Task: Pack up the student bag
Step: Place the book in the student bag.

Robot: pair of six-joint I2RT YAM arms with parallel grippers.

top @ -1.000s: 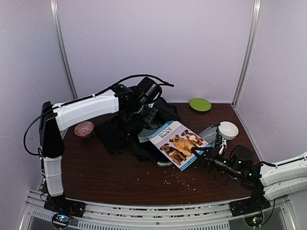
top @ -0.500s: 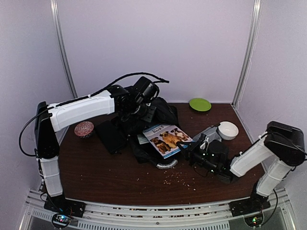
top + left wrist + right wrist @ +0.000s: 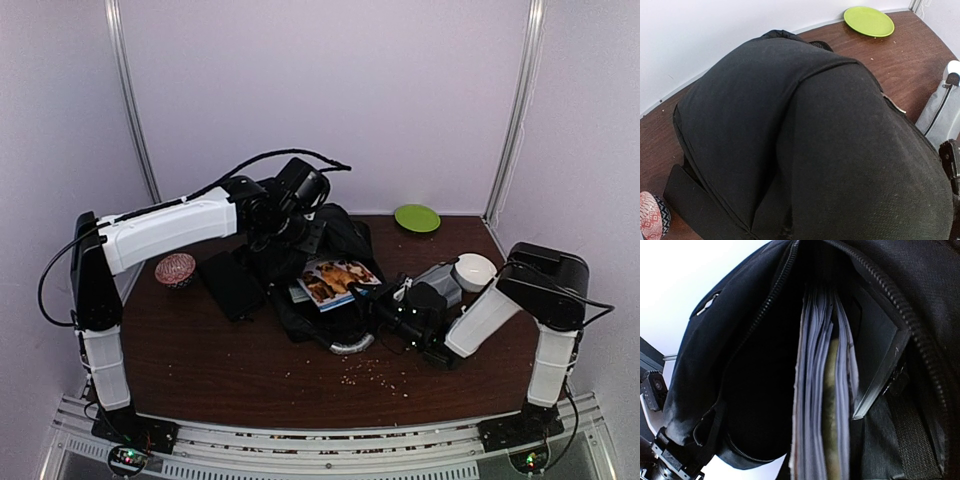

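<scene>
**Right gripper (image 3: 383, 310) clamped on a picture book (image 3: 335, 280) at the mouth of the student bag (image 3: 345, 235)**

Containers. The student bag, of soft black fabric, lies at the middle of the dark wooden table (image 3: 220, 360), toward the back wall. Its mouth is turned toward the right arm. In the right wrist view the zip (image 3: 765, 305) is parted and the main compartment gapes. The book stands edge-on inside it, its pale leaves fanned slightly, just beside another thin book already in the bag. What lies deeper in the compartment cannot be made out. From above, part of the cover, printed with dogs, shows outside the opening. A white bowl (image 3: 475, 271) stands to the right of the bag. A zipped pale grey-blue pencil case (image 3: 437, 280) lies between the bowl and the right gripper. A green plate (image 3: 417, 218) sits near the back right corner.

Grippers. The right gripper's jaws are drawn narrow, pinching the near edge of the book. Its fingers fall outside its own wrist view. The left gripper (image 3: 285, 228) sits on top of the bag with its jaws closed on the fabric, and the upper side of the bag stands raised. Its wrist view is filled by the bag's outer panel.

Surroundings. A flat black notebook (image 3: 230, 283) lies just left of the bag. A round red-patterned object (image 3: 176, 270) rests near the table's left edge. Crumbs (image 3: 375, 372) are scattered toward the front.
</scene>
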